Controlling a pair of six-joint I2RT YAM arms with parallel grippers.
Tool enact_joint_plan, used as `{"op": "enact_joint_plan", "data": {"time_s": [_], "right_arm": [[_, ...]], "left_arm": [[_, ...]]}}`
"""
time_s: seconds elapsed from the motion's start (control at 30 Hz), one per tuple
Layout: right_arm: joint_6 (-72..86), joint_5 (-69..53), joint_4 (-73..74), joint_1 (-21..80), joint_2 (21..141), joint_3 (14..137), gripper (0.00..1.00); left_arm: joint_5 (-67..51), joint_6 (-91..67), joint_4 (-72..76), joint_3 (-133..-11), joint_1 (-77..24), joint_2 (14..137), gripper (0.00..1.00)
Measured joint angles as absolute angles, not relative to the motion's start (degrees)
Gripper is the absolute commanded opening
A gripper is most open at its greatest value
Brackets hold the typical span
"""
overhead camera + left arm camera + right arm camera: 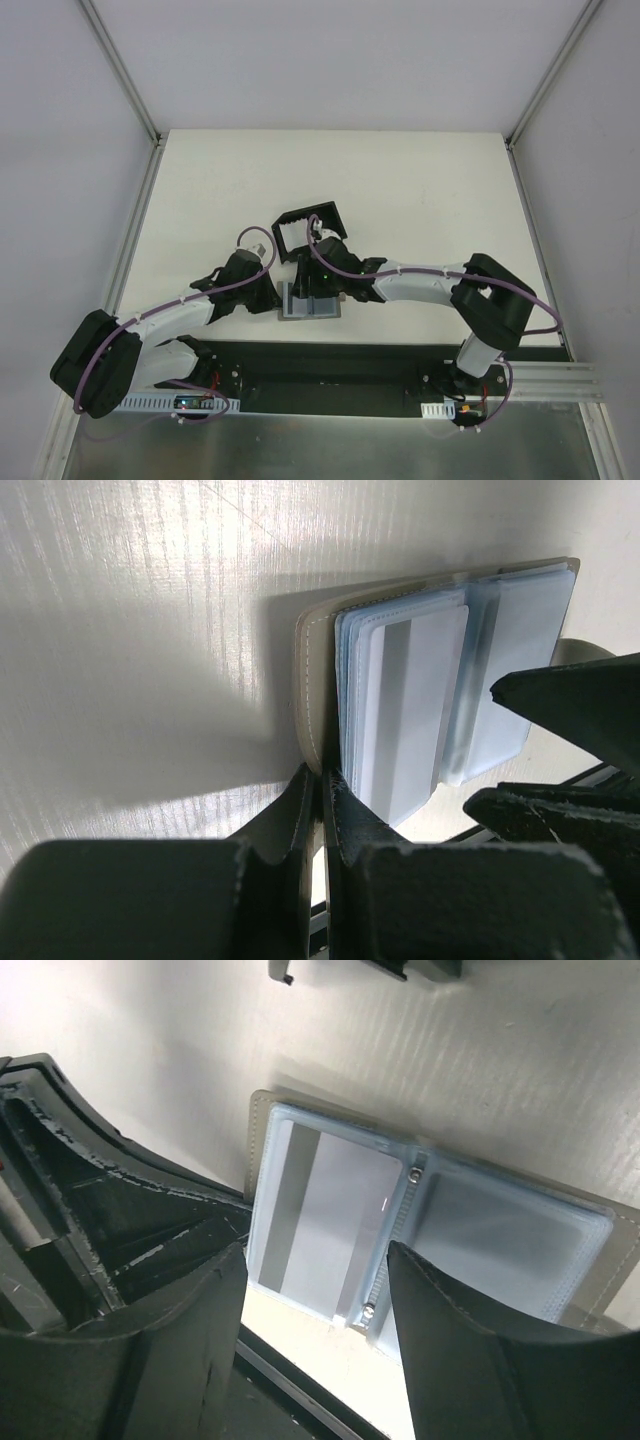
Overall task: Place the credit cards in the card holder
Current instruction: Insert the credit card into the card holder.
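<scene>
The black tray stands tilted on the table behind the grippers. A grey wallet [310, 306] lies open near the front edge, its clear sleeves up. A pale card with a grey stripe [322, 1222] sits in the left sleeve; it also shows in the left wrist view [410, 710]. No dark blue card face shows. My left gripper [322, 780] is shut on the edge of the wallet's cover [308, 680]. My right gripper [315, 1260] is open, just above the wallet [520, 1230], its fingers astride the card and the spine.
The black base rail [330, 365] runs along the front edge, just below the wallet. White side walls close in the table [400, 180]. A dark part [400, 968] shows at the top of the right wrist view.
</scene>
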State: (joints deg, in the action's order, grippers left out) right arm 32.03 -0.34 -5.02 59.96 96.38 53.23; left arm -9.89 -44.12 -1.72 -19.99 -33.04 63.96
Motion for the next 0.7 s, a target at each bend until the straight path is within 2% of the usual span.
{"op": "enact_joint_plan", "data": {"time_s": [0.2,0.47,0.7], "right_arm": [[33.12,-2.33,-4.47,59.88,98.96,53.34,0.6],[33.19,-5.48,-4.67,59.88,101.27,55.46,0.52],[32.73,-5.19,-4.51,59.88,101.3,55.48,0.53]], "left_arm": [[-9.89,-44.12,-1.72,-19.99,-33.04,63.96,0.0],[-9.89,-44.12,-1.87,-19.99,-33.04,63.81,0.0],[-9.91,-44.03,-1.89,-19.99,-33.01,63.81,0.0]]}}
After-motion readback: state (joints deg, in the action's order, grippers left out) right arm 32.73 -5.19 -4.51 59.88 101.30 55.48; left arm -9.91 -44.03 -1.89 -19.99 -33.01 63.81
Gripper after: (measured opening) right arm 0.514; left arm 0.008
